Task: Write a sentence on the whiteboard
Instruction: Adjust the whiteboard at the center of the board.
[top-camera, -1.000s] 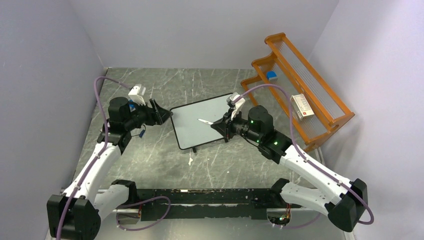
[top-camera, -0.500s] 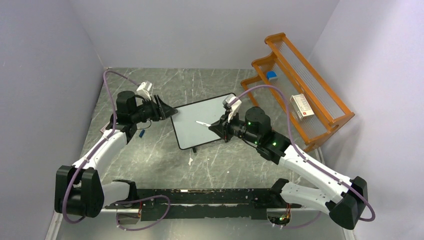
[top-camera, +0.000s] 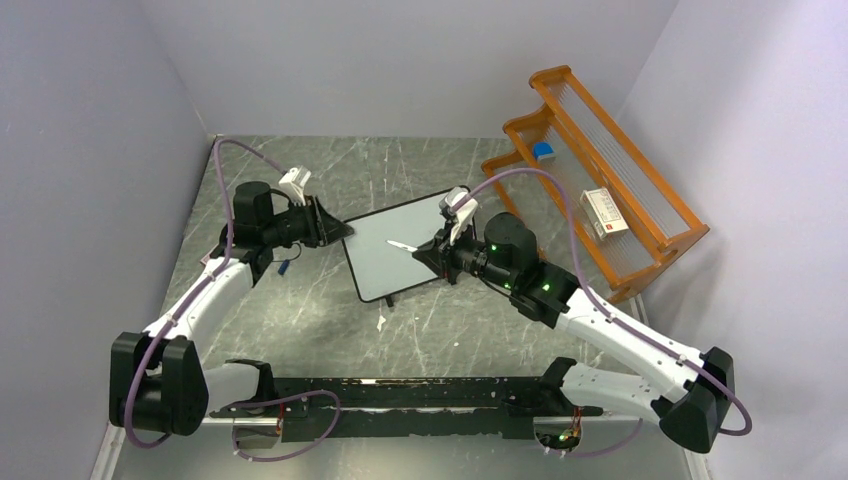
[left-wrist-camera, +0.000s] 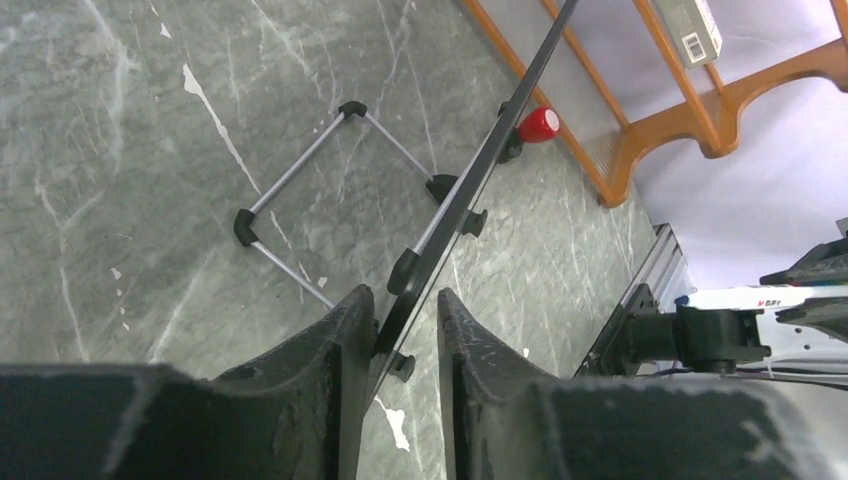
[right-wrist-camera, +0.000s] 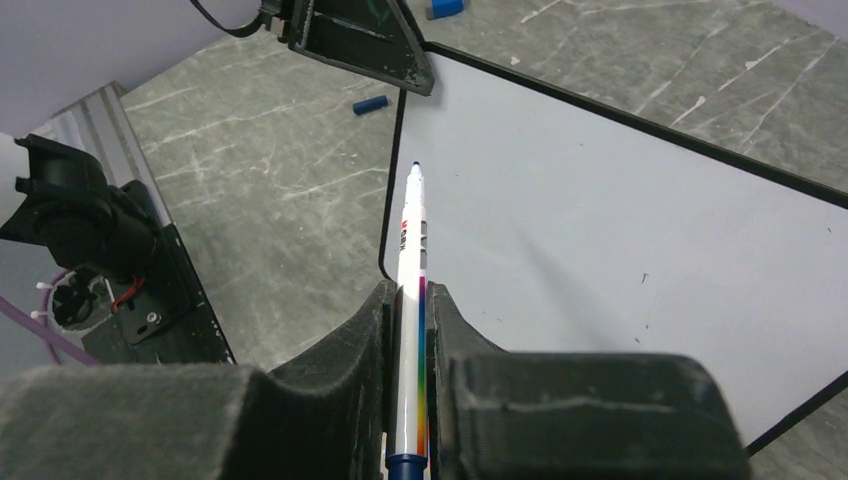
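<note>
The whiteboard (top-camera: 400, 255) is standing propped mid-bench, showing no writing; the left tool (left-wrist-camera: 400, 297) is straddling its left edge, jaws narrow, probably steadying it, though I cannot tell if it's gripping. The right tool (right-wrist-camera: 410, 292) is clamping the marker (right-wrist-camera: 412, 230), tip hovering over the board. Pale walls (top-camera: 400, 60) are boxing in the grey marbled bench (top-camera: 300, 310).

Left arm (top-camera: 200, 300) stretched forward-right, left gripper (left-wrist-camera: 397, 300) held level, jaws narrowly parted astride whiteboard (left-wrist-camera: 470, 190) edge. Right arm (top-camera: 610, 335) reached inward-left, right gripper (right-wrist-camera: 408, 292) clamped on marker (right-wrist-camera: 411, 240).
</note>
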